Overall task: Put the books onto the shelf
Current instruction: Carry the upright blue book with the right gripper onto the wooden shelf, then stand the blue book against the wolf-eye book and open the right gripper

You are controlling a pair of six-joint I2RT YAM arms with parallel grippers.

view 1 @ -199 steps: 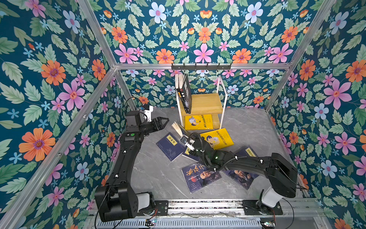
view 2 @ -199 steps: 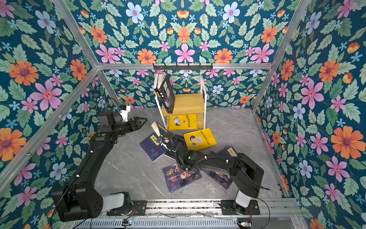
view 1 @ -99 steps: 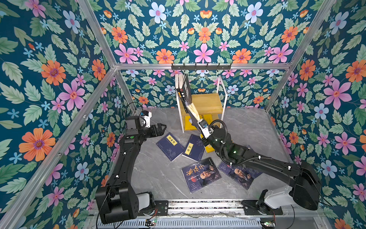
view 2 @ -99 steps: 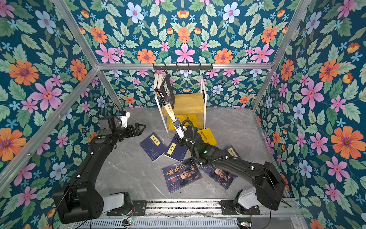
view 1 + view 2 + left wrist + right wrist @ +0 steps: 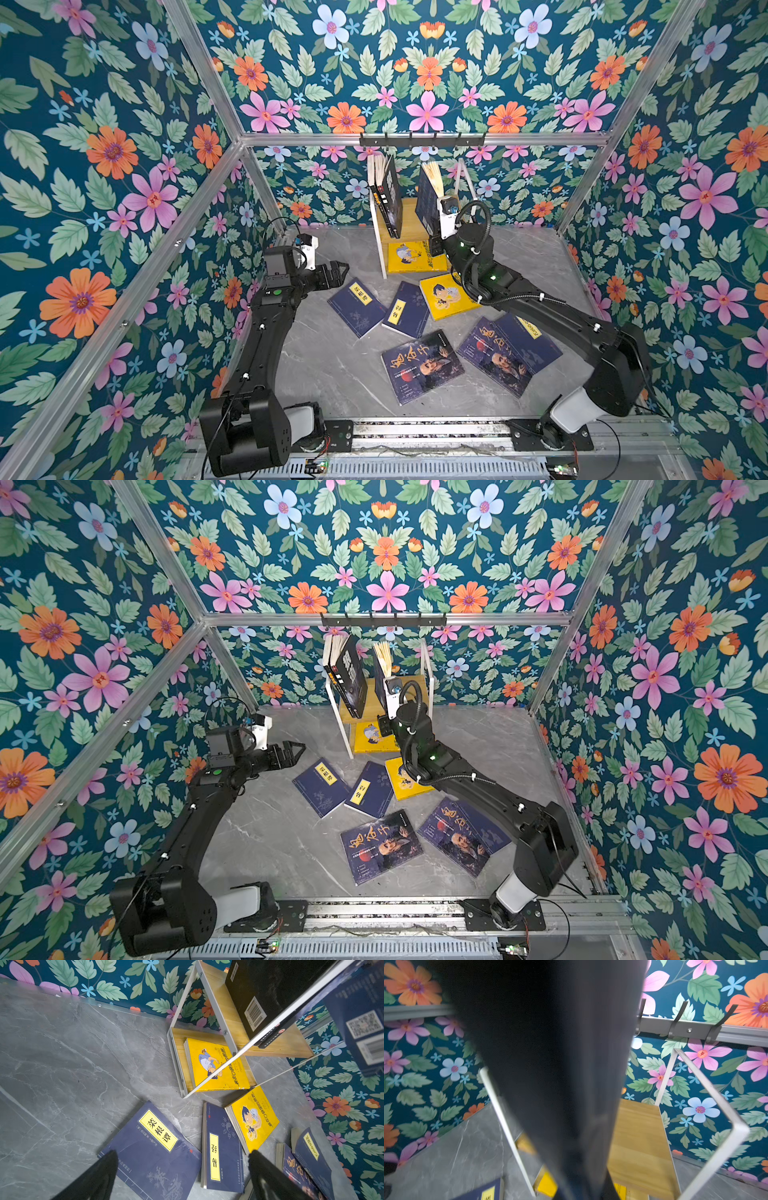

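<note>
Right fingers [image 5: 435, 246] clamped, navy book [image 5: 426, 203] — upright

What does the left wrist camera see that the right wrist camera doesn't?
Only the left wrist view shows the black book with its barcode, the cartoon drawing on the yellow book lying on the lower board, and the left gripper with open jaws. Only the right wrist view shows the hook rail. Both show the shelf, grey table and flowery wall.

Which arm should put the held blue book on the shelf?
Right: its fingers grip the dark navy paperback upright above the top board of the wooden, white-framed shelf. Left fingers hang open and empty.
</note>
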